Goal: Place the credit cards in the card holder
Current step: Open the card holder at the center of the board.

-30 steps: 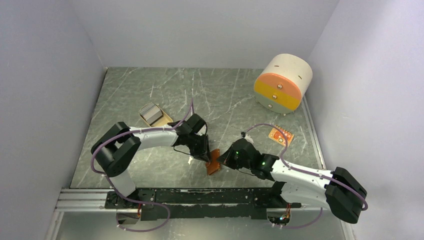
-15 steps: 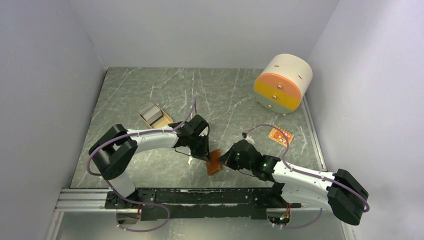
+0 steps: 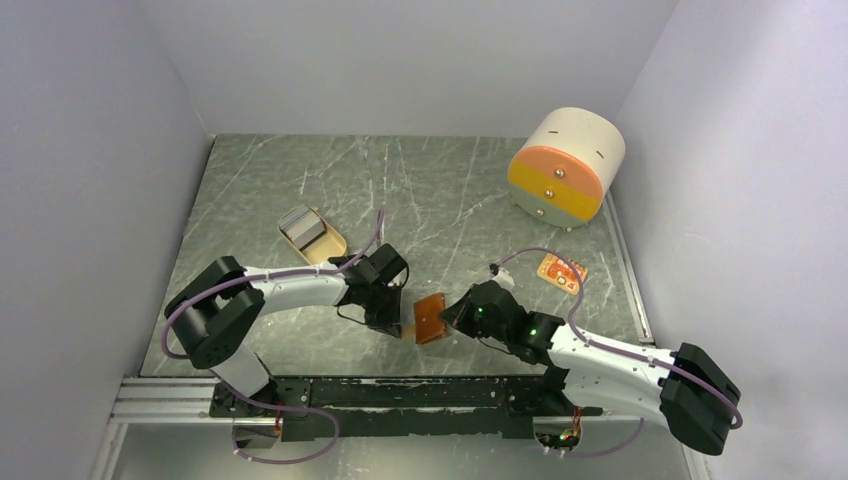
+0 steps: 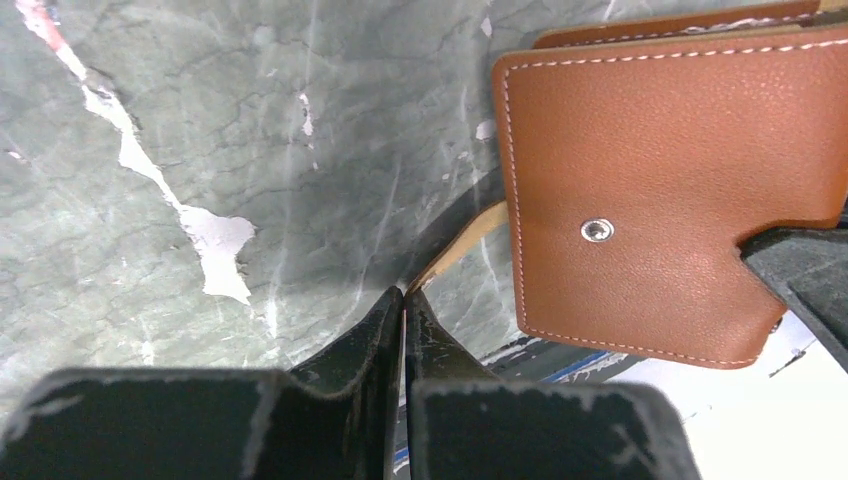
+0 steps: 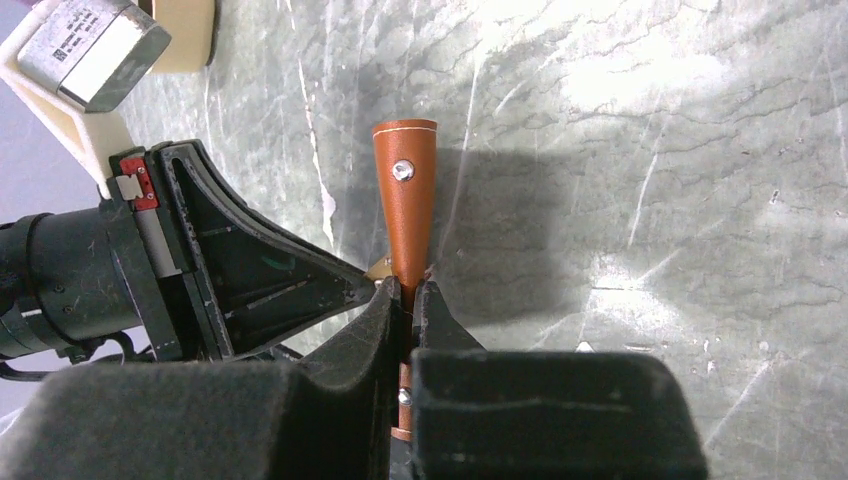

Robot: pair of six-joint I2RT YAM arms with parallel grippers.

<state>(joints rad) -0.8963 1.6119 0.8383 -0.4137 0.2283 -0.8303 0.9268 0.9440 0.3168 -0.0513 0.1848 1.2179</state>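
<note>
The right gripper (image 5: 408,295) is clamped tight on one edge of the small square brown leather folding wallet (image 3: 430,318), holding it upright on edge over the grey marbled table (image 3: 470,200), seemingly to steady it for the other arm. Just left of the wallet, the left gripper (image 4: 404,300) has its fingers pressed together on what looks like the wallet's thin tan strap, probably to peel the wallet open. The pale grey cards (image 3: 303,226) lie well apart, beyond the wallet's left, stacked in a tan oval dish (image 3: 335,246), so none is loaded yet.
</note>
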